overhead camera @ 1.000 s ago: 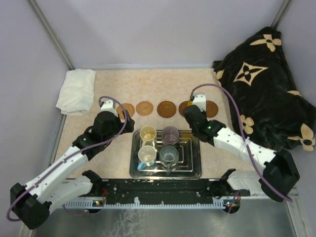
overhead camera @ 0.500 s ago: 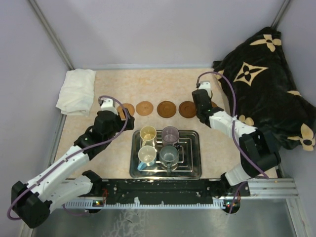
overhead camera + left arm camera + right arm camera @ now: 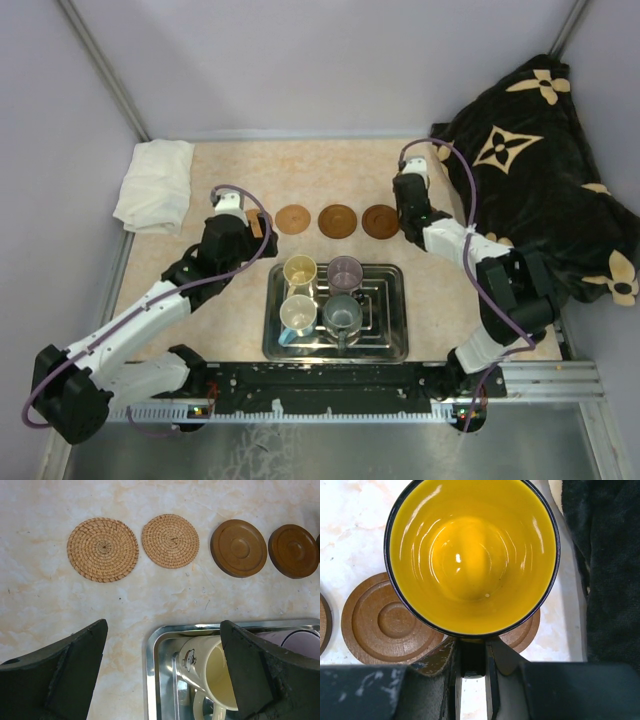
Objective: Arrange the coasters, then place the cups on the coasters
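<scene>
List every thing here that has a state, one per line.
left gripper, open, empty.
right gripper, shut on orange-yellow cup handle.
orange-yellow cup, upright, over the end coaster.
four tray cups, upright, not yet on coasters.
other coasters, flat in a row, bare.

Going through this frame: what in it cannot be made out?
- Right wrist view: the orange-yellow cup, held by the right gripper, covers most of the end coaster; touching or hovering, cannot tell.
- Top view: the right arm hides that cup.
- Top view: the left gripper covers part of the leftmost coaster.
- Left wrist view: a finger hides most of the purple cup.
</scene>
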You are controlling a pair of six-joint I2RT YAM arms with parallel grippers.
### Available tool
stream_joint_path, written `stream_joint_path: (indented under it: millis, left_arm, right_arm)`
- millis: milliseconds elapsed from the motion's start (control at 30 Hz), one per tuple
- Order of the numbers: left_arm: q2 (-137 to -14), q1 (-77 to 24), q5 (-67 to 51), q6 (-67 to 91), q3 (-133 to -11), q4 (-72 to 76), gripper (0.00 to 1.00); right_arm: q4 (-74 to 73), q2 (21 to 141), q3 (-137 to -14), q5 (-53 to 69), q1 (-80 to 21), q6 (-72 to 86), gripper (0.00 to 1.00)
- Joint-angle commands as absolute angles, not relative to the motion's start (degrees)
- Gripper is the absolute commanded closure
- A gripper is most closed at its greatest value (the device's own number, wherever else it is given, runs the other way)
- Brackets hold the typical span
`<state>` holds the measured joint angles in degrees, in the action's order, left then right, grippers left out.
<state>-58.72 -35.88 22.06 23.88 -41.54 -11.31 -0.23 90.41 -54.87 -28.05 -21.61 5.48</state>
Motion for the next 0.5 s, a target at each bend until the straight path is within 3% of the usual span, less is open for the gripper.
stream_joint_path:
  millis: [0, 467]
  left_arm:
    - [-57.7, -35.9, 21.8, 23.3, -43.2, -10.2, 0.0]
    - [-57.1, -35.9, 22.1, 24.5, -43.2, -11.5, 0.0]
  right_arm:
    - [7.6, 88.5, -55.9, -28.1, -19.4, 5.2, 1.0]
    - [7.8, 86.7, -50.3, -25.6, -16.5, 6.5, 1.0]
